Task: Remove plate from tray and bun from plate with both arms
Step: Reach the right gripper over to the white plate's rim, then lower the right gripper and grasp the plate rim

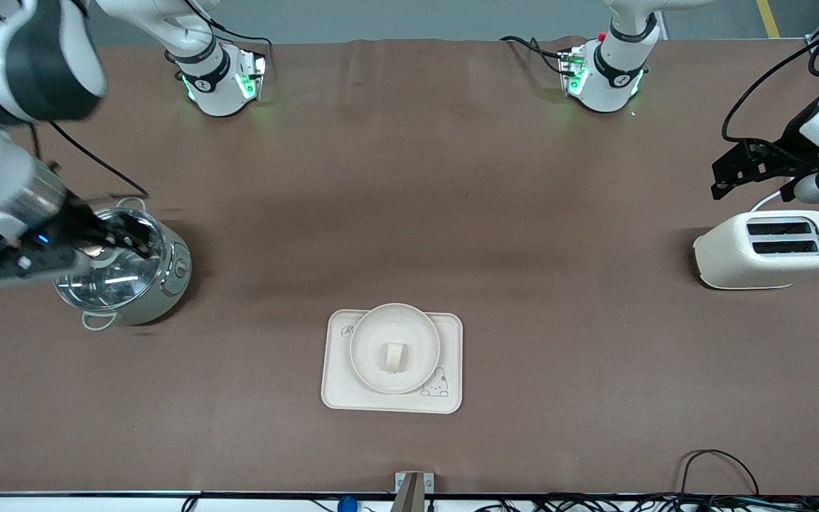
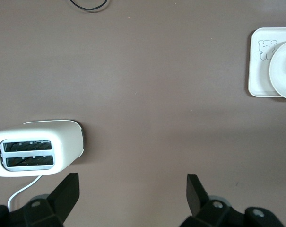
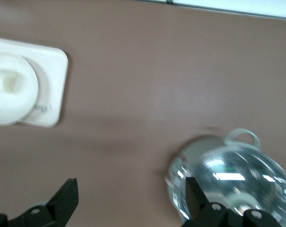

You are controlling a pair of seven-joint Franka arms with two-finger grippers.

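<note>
small pale cream bun (image 1: 394, 355) is being carried on round cream-white plate (image 1: 394, 348) on flat cream rectangular tray (image 1: 392, 361) | left gripper (image 2: 132, 191) is being held apart beside white toaster (image 1: 770, 249) | right gripper (image 3: 131, 198) is being held apart over glass-lidded steel pot (image 1: 123, 267)

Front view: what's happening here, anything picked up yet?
Nothing is held yet. The bun sits on the plate, and the plate rests on the tray near the front camera. The right pincer hangs open over the glass-lidded pot at the right arm's end of the table. The left pincer is open above the table by the toaster at the left arm's end.
</note>
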